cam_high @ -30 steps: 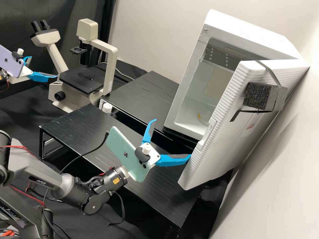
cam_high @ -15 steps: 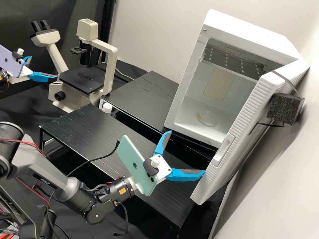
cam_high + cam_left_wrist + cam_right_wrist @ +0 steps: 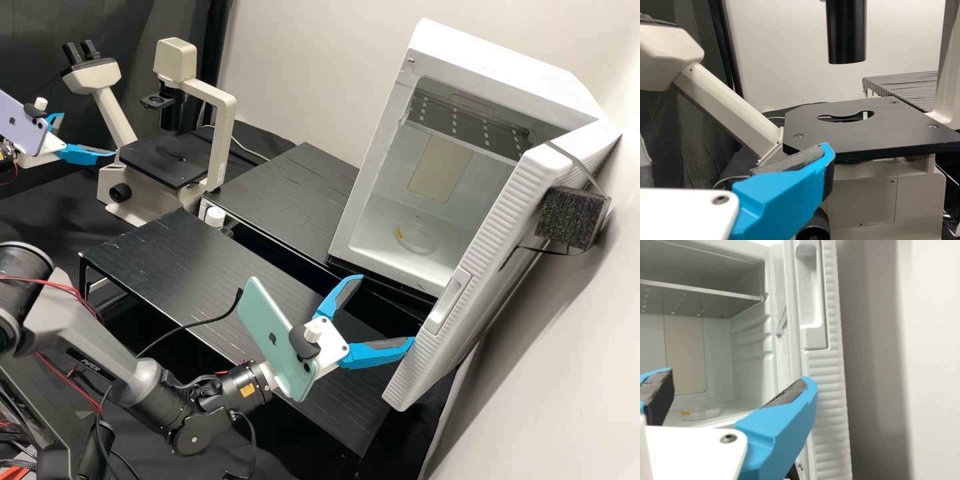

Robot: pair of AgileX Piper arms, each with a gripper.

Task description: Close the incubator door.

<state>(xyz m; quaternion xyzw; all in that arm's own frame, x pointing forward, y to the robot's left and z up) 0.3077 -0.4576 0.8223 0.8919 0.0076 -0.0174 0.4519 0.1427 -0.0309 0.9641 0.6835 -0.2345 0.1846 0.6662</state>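
Observation:
The white incubator door (image 3: 460, 267) stands wide open, turned out to the right of the cavity in the high view. My right gripper (image 3: 386, 310) is open, one fingertip at the door's free edge below the recessed handle (image 3: 448, 300); contact is hard to tell. From the right wrist, the open gripper (image 3: 738, 380) has one finger overlapping the ribbed door (image 3: 827, 390), with the incubator interior (image 3: 747, 340) behind. Far left, my left gripper (image 3: 88, 135) stays open by the microscope; one blue finger of the left gripper (image 3: 785, 192) appears before the stage.
A beige microscope (image 3: 223, 133) stands at the back left. Black risers (image 3: 167, 267) lie before the incubator (image 3: 380, 133). Inside it are a shelf (image 3: 467, 127) and a round clear dish (image 3: 417, 239). A foam block (image 3: 567, 217) is strapped to the door, near the right wall (image 3: 533, 373).
The door has swung wider toward the right wall, revealing more interior. My right gripper has moved right and nearer the camera, its fingers lately drawing somewhat together. The left arm has kept still.

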